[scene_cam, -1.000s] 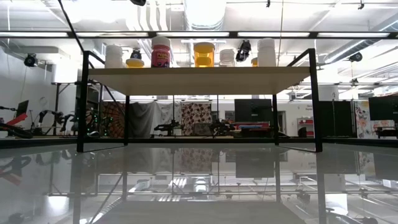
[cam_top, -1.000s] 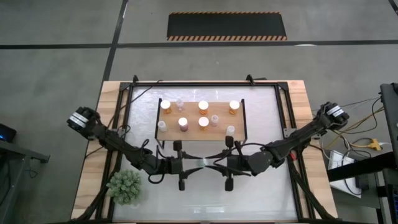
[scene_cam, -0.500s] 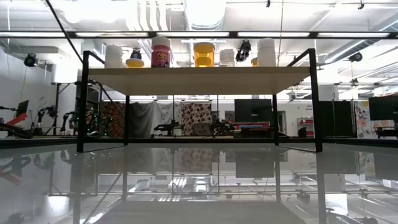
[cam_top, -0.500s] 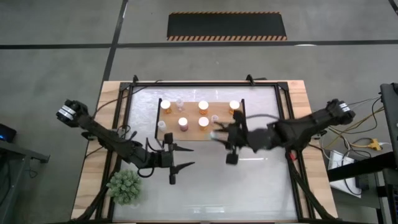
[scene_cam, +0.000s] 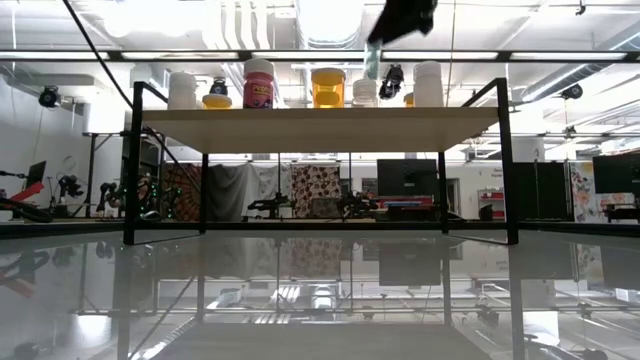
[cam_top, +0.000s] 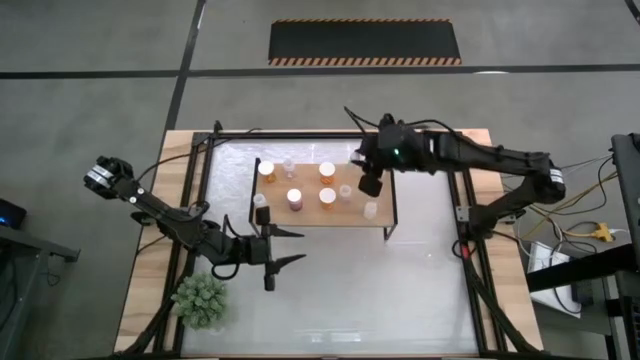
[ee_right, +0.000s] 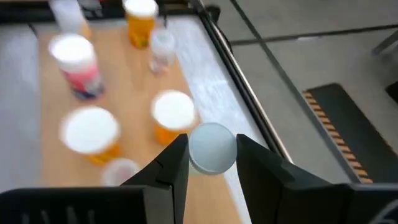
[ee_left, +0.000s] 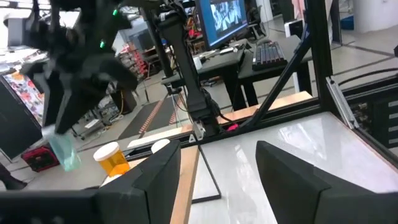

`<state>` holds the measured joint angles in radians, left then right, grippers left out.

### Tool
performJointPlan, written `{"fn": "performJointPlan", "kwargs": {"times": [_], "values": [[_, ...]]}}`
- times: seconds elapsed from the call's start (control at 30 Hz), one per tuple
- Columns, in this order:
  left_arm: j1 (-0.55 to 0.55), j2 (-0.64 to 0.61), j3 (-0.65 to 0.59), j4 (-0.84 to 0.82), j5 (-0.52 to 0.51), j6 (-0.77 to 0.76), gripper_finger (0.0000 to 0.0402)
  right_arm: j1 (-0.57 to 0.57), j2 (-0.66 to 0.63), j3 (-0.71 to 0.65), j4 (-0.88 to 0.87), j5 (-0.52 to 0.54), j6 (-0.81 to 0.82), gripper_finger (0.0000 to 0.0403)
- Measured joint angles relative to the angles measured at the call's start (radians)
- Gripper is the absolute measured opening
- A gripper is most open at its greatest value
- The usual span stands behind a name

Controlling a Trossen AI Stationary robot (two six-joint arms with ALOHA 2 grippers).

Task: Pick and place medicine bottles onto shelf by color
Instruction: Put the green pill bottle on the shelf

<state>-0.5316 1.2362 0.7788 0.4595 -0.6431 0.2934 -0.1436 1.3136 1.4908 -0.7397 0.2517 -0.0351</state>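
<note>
Two dark, slender jointed arms are seen, each ending in two flat black fingers. A small green light is shown on the right arm, and pale ringed ends are carried at both bases.

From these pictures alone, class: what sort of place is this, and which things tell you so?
Probably a robotics lab or workshop. Signs: two robot arms at a framed table, sorting medicine bottles on a small shelf; monitors and a keyboard on desks behind; bare ceiling ducts and hazard-striped floor matting.
</note>
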Motion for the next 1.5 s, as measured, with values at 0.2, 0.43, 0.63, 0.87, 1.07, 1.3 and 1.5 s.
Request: {"fn": "performJointPlan", "kwargs": {"times": [0.2, 0.43, 0.63, 0.87, 1.07, 1.3, 1.5], "values": [[0.000, -0.013, 0.000, 0.001, -0.006, 0.046, 0.0193, -0.118, 0.025, -0.055, -0.006, -0.109, -0.067, 0.0106], [0.000, -0.048, 0.000, 0.002, -0.019, 0.085, 0.0193, -0.144, 0.053, -0.101, 0.047, -0.183, -0.084, 0.0106], [0.000, -0.061, 0.000, 0.002, -0.020, 0.112, 0.0193, -0.143, 0.062, -0.113, 0.067, -0.207, -0.071, 0.0106], [0.000, -0.068, 0.000, 0.002, -0.021, 0.115, 0.0193, -0.142, 0.079, -0.125, 0.070, -0.230, -0.017, 0.0106], [0.000, -0.070, 0.000, 0.002, -0.021, 0.116, 0.0193, -0.142, 0.104, -0.126, 0.070, -0.230, -0.001, 0.0106], [0.000, -0.075, 0.001, 0.002, -0.021, 0.115, 0.0193, -0.142, 0.103, -0.126, 0.061, -0.230, 0.011, 0.0106], [0.000, -0.076, 0.002, 0.002, -0.021, 0.115, 0.0193, -0.142, 0.109, -0.127, 0.056, -0.230, 0.017, 0.0107]]}}
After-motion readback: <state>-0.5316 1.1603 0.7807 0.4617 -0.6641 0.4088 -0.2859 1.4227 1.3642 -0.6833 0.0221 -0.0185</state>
